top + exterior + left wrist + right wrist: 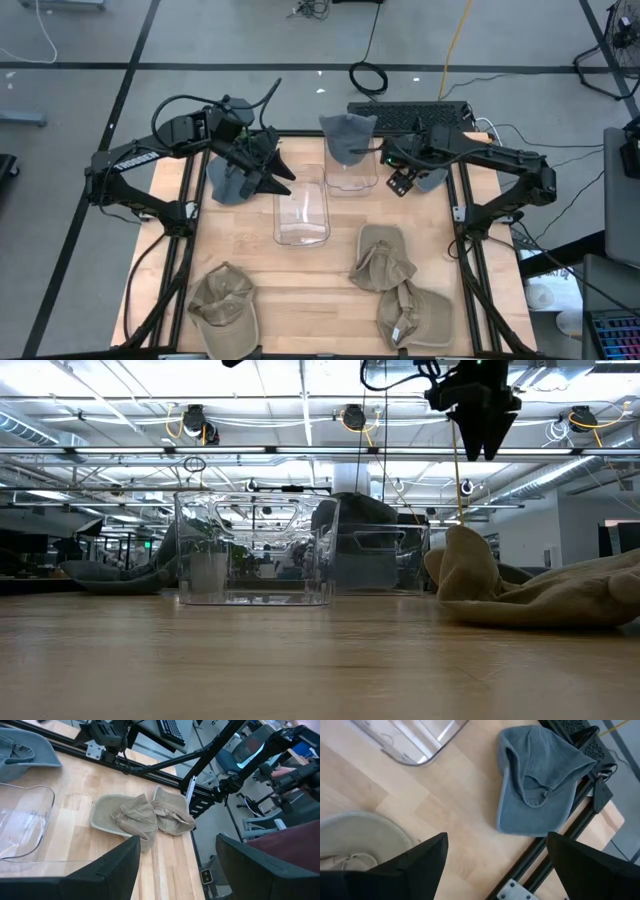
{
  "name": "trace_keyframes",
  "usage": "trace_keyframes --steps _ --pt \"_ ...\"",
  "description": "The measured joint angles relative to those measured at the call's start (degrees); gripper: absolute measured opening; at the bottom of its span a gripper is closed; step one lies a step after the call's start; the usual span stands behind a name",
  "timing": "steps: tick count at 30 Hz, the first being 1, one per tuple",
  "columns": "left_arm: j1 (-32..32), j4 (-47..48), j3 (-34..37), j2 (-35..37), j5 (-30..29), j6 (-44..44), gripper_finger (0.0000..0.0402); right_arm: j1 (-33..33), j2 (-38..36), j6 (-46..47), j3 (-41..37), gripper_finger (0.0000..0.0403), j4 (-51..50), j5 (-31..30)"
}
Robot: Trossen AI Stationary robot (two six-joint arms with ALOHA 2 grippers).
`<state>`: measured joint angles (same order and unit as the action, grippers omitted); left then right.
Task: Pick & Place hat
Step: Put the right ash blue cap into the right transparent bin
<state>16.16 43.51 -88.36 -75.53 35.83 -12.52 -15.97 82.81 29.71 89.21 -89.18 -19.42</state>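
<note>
Three khaki hats lie on the wooden table's near half (222,300), (383,260), (413,315). One grey-blue hat (228,180) lies at the far left under my left arm, and another (540,775) lies at the far right edge. A third grey hat (347,135) sits on the far clear bin (350,178). My left gripper (283,170) hangs open above the table beside the nearer clear bin (300,212), holding nothing. My right gripper (495,840) is open too, pointing steeply down, high above the wood next to the right grey-blue hat.
Black frame rails (470,250) run along the table's left and right sides. A keyboard (410,115) lies beyond the far edge. Bare wood (300,285) shows between the khaki hats. Chairs and room clutter show past the table's right edge in the left wrist view.
</note>
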Motion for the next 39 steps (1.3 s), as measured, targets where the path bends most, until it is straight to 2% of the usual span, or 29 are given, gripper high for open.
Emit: trace_keyframes --steps 6,11,15,25,39 --pt "-0.02 0.00 0.00 0.00 0.02 -0.23 0.0269 -5.33 0.00 -5.64 -2.39 0.0324 2.17 0.05" --pt "-0.02 -0.01 0.00 0.00 0.02 -0.85 0.0269 -8.58 0.02 -9.16 -7.52 0.0324 6.50 0.49" --pt "-0.01 -0.01 0.00 0.00 0.02 -1.14 0.0269 -10.32 0.02 -11.23 -12.75 0.0324 12.10 3.29" --pt "-0.02 -0.04 0.00 0.00 -0.37 -1.11 0.0269 -12.58 -1.51 -13.50 -27.13 0.0324 24.84 6.19" --pt "0.00 -0.51 0.00 0.00 -1.67 -1.29 0.0269 -12.99 -3.85 -14.16 -40.66 0.0324 39.19 2.82"
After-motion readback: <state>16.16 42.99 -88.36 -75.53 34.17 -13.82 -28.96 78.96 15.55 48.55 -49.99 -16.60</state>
